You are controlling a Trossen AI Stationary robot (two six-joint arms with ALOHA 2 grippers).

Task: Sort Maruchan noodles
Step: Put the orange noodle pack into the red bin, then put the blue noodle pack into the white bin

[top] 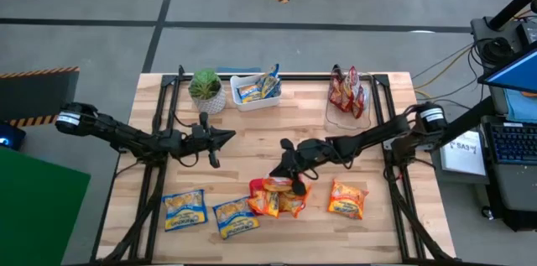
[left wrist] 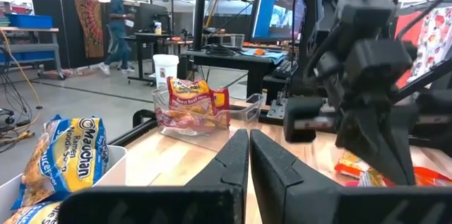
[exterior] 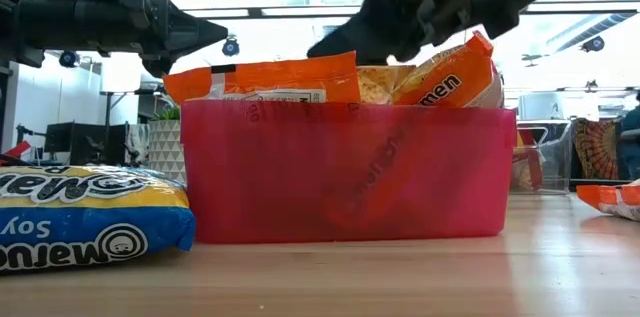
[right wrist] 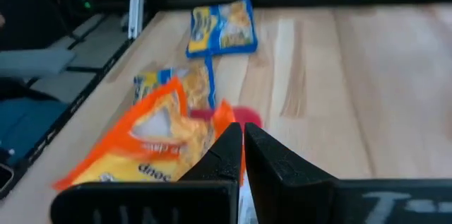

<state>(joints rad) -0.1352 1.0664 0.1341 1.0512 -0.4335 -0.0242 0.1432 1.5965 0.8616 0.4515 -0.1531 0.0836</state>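
Note:
A pink bin (exterior: pixel 340 172) near the table's front middle holds orange-yellow Maruchan noodle packets (exterior: pixel 262 79) standing on edge. My right gripper (top: pixel 278 172) hovers shut right over them, pointing toward the table's left and slightly down. Two blue-and-yellow packets (top: pixel 185 209) (top: pixel 236 216) lie flat left of the bin, and one orange packet (top: pixel 347 199) lies flat to its right. My left gripper (top: pixel 232 136) waits shut above the table's left middle, holding nothing. My right gripper's shut fingertips (exterior: pixel 315 55) stand just over the top edge of an orange packet (right wrist: pixel 152 136) in the pink bin. I cannot tell whether they touch it. Nothing shows between the fingers.
A white bin (top: pixel 254 91) with blue-and-yellow packets and a clear bin (top: pixel 348 102) with dark red packets stand along the far edge. A small potted plant (top: pixel 205 90) stands left of the white bin. Bare wood lies between the bins and the near packets.

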